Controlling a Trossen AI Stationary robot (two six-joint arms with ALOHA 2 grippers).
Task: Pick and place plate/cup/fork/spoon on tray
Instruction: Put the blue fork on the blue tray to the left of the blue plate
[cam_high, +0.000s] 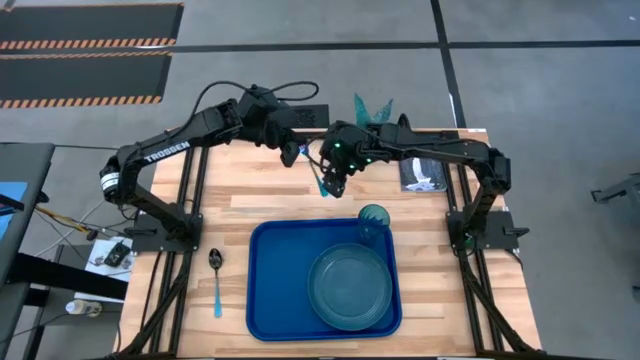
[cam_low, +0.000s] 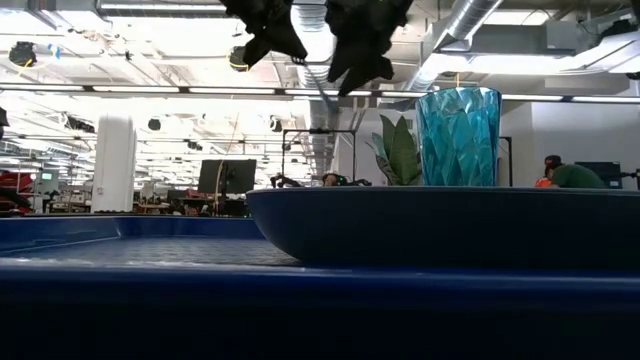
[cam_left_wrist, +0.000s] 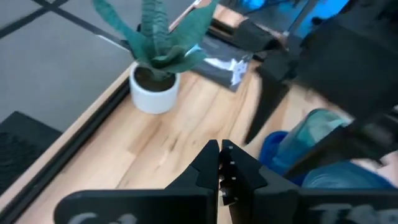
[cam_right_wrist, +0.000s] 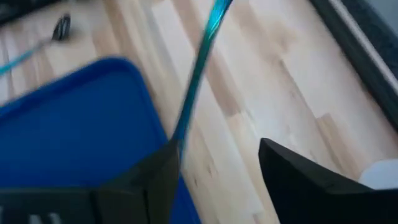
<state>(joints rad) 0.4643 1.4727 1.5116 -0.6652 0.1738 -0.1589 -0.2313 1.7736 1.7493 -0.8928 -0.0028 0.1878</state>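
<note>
The bright blue tray (cam_high: 270, 290) lies at the table's near middle. The teal plate (cam_high: 350, 285) and the ribbed cup (cam_high: 374, 218) stand on it, the cup at its far right corner. The spoon (cam_high: 216, 275) lies on the wood left of the tray. My right gripper (cam_high: 335, 185) hovers beyond the tray's far edge with its fingers wide apart (cam_right_wrist: 217, 162). The fork's light blue handle (cam_right_wrist: 196, 74) runs out from one fingertip, and the fork also shows in the high view (cam_high: 322, 182). My left gripper (cam_high: 291, 155) is shut on the fork, just left of the right one. My right gripper has the lower end of the fork's handle (cam_right_wrist: 177, 140) right at the tip of one finger (cam_right_wrist: 158, 171), while the other finger stands well apart from it. I cannot tell whether the finger touches the handle, but the fork hangs above the table.
A white pot with a spiky green plant (cam_high: 372, 108) stands at the table's far edge. A dark packet (cam_high: 424, 172) lies at the far right. Both arms hang high above the table in the low view. Bare wood shows left of the tray around the spoon.
</note>
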